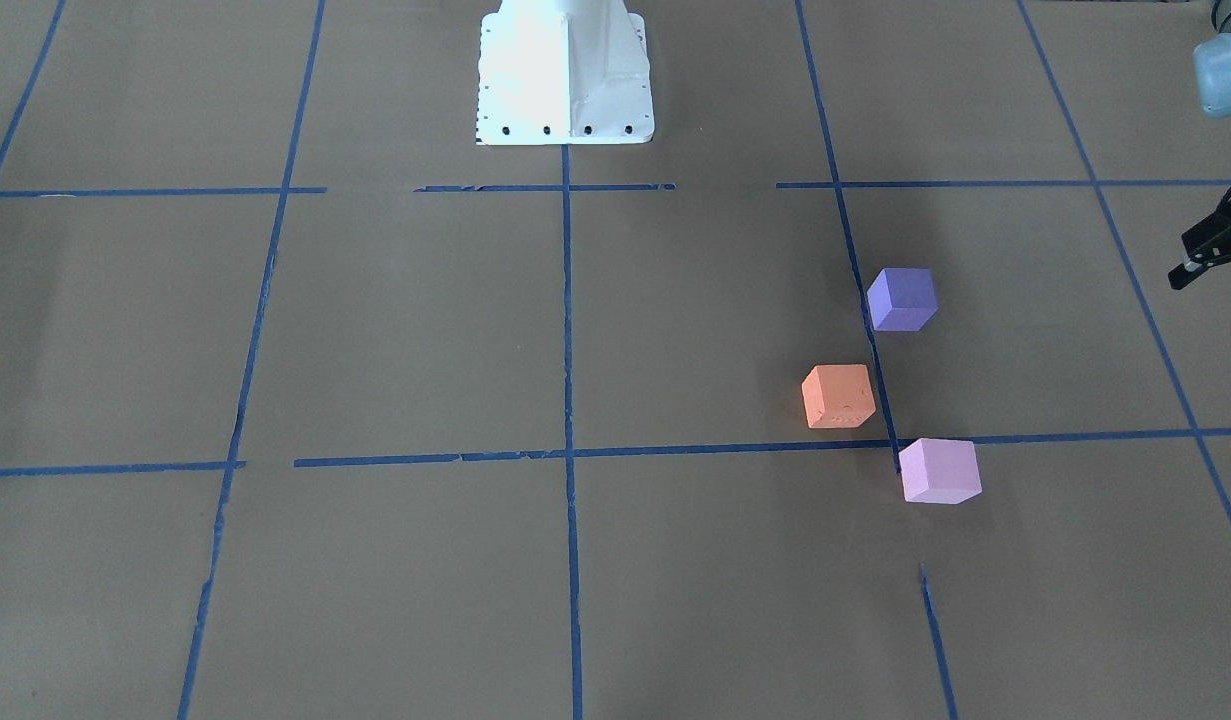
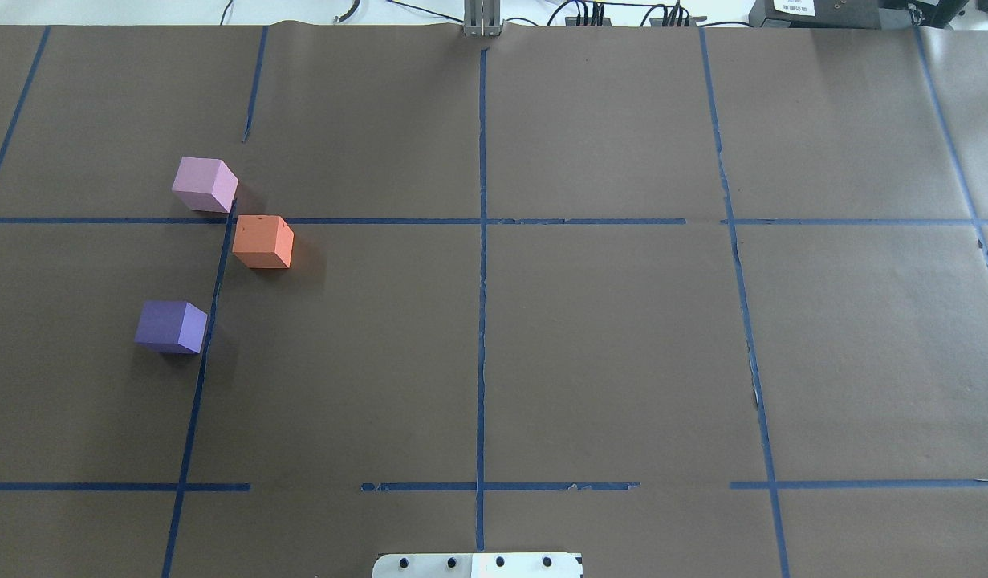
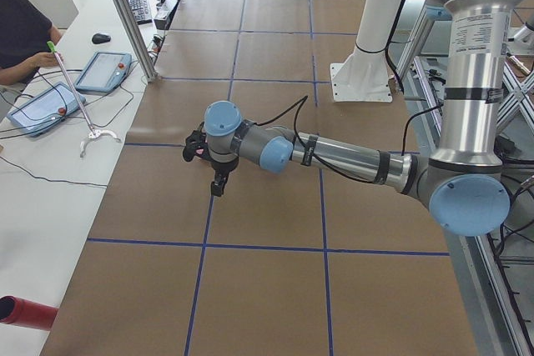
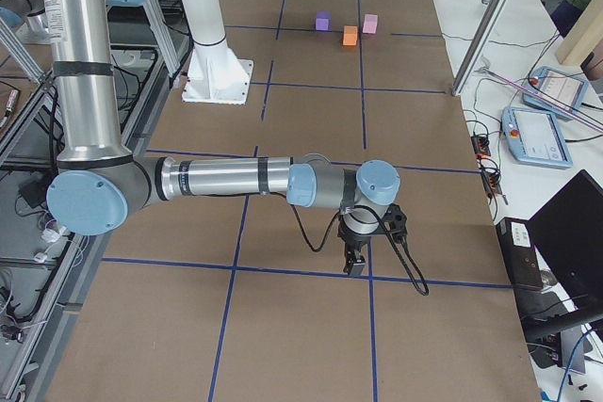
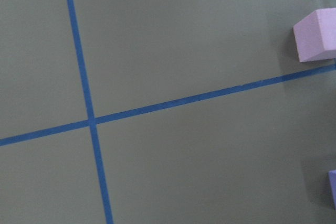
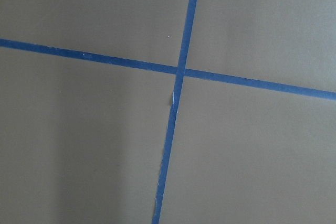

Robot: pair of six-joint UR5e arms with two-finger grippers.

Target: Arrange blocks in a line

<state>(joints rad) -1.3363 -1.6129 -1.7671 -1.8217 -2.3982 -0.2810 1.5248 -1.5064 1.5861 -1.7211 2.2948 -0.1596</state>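
Three cubes sit apart on the brown table, on my left side. The pink-lilac block (image 2: 205, 184) is farthest from my base, the orange block (image 2: 262, 242) is just inward of it, and the blue-violet block (image 2: 171, 326) is nearest me. They also show in the front view as pink (image 1: 939, 471), orange (image 1: 838, 396) and blue-violet (image 1: 902, 299). The left wrist view catches the pink block (image 5: 316, 35) at its right edge. My left gripper (image 3: 219, 183) hangs over the table beyond the blocks, toward the left end. My right gripper (image 4: 356, 261) hangs over the right end. The left one is wide open; I cannot tell whether the right one is open or shut.
My white base pedestal (image 1: 565, 75) stands at the table's middle edge. Blue tape lines (image 2: 481, 241) grid the table. A side bench holds teach pendants (image 4: 546, 129), and an operator (image 3: 21, 31) sits there. An aluminium post (image 3: 125, 14) and a red cylinder (image 3: 25, 313) stand at the left end.
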